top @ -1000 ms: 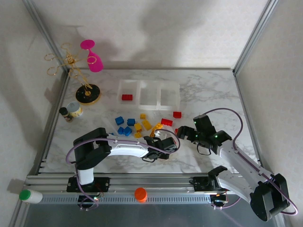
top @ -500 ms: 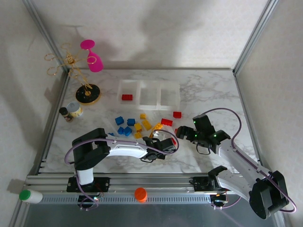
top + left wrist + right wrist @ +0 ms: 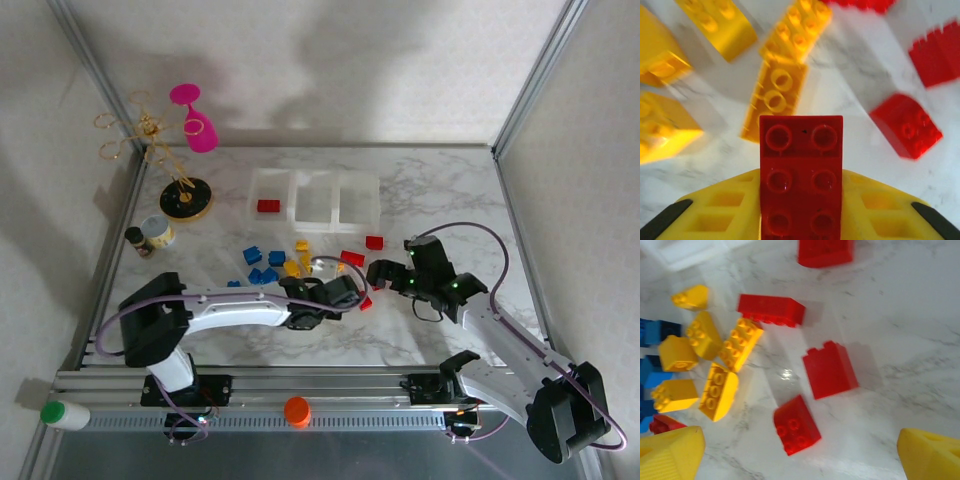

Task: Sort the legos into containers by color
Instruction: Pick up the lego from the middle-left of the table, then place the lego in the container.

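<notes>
Since prior frame L arm has swung its elbow out left and L gripper point(image 3: 352, 296) has closed on a red brick point(image 3: 801, 175), at the pile mid-table next to yellow bricks point(image 3: 775, 95); R gripper point(image 3: 385, 272) is wide open, empty, close on the right. Rec: lift straight up to clear the pile, then carry to left bin point(image 3: 270, 185), which already has a red piece point(image 3: 268, 206), and release low inside its walls. Route to the bins passes over yellow and blue bricks; mind R gripper and the stand point(image 3: 186, 197) left of the bins.
</notes>
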You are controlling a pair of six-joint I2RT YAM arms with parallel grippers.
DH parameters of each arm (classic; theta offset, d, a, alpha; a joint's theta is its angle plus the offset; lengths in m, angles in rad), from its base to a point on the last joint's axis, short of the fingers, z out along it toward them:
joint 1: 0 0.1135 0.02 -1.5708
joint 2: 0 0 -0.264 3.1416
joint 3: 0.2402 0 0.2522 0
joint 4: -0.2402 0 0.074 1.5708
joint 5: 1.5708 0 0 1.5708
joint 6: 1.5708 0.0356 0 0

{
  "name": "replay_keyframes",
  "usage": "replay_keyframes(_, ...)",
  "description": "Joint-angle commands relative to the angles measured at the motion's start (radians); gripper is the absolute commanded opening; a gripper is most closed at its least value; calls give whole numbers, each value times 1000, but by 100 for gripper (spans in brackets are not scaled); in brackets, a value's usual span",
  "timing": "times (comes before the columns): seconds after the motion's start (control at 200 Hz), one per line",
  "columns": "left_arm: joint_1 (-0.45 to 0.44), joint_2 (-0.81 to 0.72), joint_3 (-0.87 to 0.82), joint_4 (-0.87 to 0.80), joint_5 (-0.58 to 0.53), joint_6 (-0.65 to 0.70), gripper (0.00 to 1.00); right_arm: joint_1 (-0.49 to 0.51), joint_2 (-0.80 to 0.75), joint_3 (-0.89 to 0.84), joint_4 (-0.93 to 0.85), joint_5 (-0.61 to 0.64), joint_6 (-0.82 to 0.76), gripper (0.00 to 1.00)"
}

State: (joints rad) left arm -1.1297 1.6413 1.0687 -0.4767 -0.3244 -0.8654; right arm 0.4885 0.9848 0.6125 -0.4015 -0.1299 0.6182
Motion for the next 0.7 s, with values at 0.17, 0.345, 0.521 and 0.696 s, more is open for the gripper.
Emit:
replay_keyframes(0.17,228,-92,107,-58,-117,157,29,5,118,71,220,-112,-5,99)
replay_keyframes(0.345,381,-25,204,-33,-125,236,29,31,216,114,336,-140,17,99)
replay_keyframes(0.521,513,102,302,20,-89,290,29,42,299,165,370,-146,25,99)
replay_keyframes(0.696,614,271,423,78,-54,338,28,43,315,181,366,-126,14,99)
